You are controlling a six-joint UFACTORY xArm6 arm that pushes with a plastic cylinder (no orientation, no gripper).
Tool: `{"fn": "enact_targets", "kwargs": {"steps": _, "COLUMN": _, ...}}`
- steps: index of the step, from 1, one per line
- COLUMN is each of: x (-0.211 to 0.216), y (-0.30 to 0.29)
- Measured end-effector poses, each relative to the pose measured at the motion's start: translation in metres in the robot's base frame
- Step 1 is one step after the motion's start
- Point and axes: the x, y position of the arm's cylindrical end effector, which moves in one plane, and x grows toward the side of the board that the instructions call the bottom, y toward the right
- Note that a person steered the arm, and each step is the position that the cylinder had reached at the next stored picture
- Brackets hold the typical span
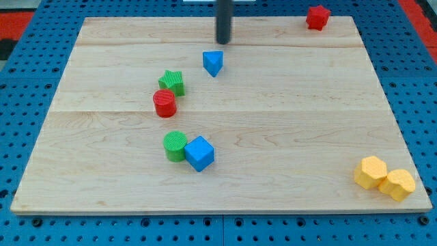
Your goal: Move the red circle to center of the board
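The red circle point(164, 103) is a short red cylinder left of the board's middle. It touches a green star block point(173, 83) just above and to its right. My tip point(223, 40) is the lower end of a dark rod near the view's top centre. It stands above and to the right of the red circle, well apart from it. A blue triangular block point(214, 62) lies just below my tip, between it and the red circle.
A green circle point(175, 145) and a blue cube point(199, 153) touch each other below the red circle. A red star-like block point(317, 17) sits at the top right corner. Two yellow blocks point(371, 172) point(398, 184) sit at the bottom right. The wooden board point(287, 123) lies on a blue pegboard.
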Motion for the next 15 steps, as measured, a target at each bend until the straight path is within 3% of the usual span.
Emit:
{"fn": "enact_targets", "kwargs": {"steps": 1, "x": 0.026, "y": -0.070}}
{"fn": "enact_targets", "kwargs": {"steps": 4, "x": 0.209, "y": -0.091}}
{"fn": "enact_targets", "kwargs": {"steps": 6, "x": 0.235, "y": -0.092}}
{"fn": "enact_targets", "kwargs": {"steps": 7, "x": 0.275, "y": -0.152}}
{"fn": "enact_targets", "kwargs": {"steps": 8, "x": 0.268, "y": -0.155}}
{"fn": "enact_targets", "kwargs": {"steps": 10, "x": 0.230, "y": -0.082}}
{"fn": "enact_targets", "kwargs": {"steps": 12, "x": 0.201, "y": -0.114}}
{"fn": "enact_targets", "kwargs": {"steps": 15, "x": 0.199, "y": -0.027}}
